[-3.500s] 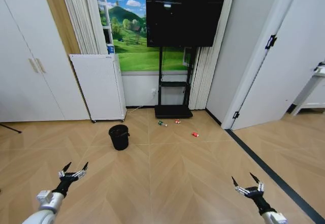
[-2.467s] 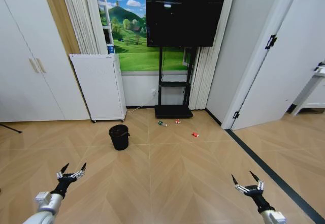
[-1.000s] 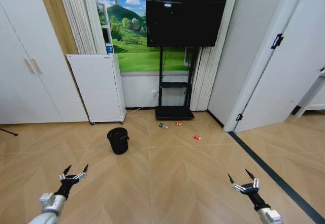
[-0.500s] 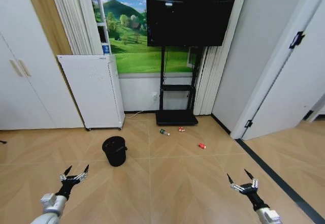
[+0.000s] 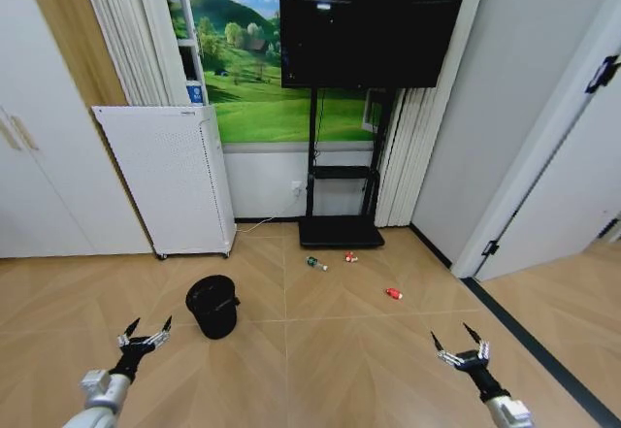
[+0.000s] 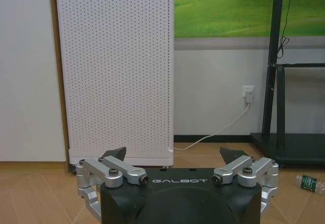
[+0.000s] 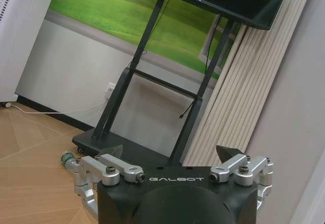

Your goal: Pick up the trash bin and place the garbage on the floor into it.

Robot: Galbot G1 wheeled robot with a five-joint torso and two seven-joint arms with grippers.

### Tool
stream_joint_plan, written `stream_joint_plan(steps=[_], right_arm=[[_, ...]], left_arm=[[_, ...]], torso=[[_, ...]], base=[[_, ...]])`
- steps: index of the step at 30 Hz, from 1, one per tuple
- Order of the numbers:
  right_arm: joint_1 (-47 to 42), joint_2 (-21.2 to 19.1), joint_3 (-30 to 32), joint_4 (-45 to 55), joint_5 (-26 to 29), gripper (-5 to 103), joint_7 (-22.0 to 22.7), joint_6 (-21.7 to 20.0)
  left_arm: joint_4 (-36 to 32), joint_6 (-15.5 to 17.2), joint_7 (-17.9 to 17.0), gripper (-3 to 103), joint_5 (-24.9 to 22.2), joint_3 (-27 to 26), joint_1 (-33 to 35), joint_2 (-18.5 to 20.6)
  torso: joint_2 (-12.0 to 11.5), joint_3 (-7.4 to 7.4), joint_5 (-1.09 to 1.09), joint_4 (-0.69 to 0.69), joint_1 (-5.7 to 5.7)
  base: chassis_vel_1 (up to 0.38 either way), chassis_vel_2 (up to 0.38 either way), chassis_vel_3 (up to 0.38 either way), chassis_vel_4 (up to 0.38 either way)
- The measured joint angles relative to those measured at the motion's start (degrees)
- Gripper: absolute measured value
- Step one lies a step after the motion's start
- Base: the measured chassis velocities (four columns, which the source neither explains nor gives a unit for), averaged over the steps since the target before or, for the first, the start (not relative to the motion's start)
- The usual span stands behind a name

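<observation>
Approach step: trash bin stood on floor, left of TV stand base. Left gripper & right gripper jaws released, empty. Next: left reaches bin.

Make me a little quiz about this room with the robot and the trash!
1. True or false: the trash bin stands upright on the floor.
2. How many small bits of garbage lie near the TV stand base?
3. Which claw is nearer the bin: left claw or right claw?

Key:
1. True.
2. Three: green bottle, small red piece, red can.
3. Left claw.
</observation>
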Motion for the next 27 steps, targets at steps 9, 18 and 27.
stream_joint_plan(steps=[9,18,27], right_arm=[[0.5,0.1,-0.7,-0.3,-0.1,100,0.1,0.0],[0.1,-0.1,-0.2,-0.1,0.1,100,0.1,0.0],[-0.5,0.2,0.5,0.3,0.1,100,-0.1,0.0]], left_arm=[[0.3,0.0,-0.1,100,0.0,0.6,-0.3,0.0],[0.2,0.0,-0.1,100,0.0,0.7,-0.2,-0.3],[0.1,-0.2,0.0,100,0.4,0.6,0.1,-0.9]], torso=[[0.0,0.0,0.05,0.0,0.0],[0.0,-0.01,0.0,-0.01,-0.02],[0.0,-0.01,-0.01,-0.01,-0.01]], base=[[-0.1,0.155,0.1,-0.152],[-0.044,0.169,0.048,-0.159],[-0.173,0.183,0.176,-0.169]])
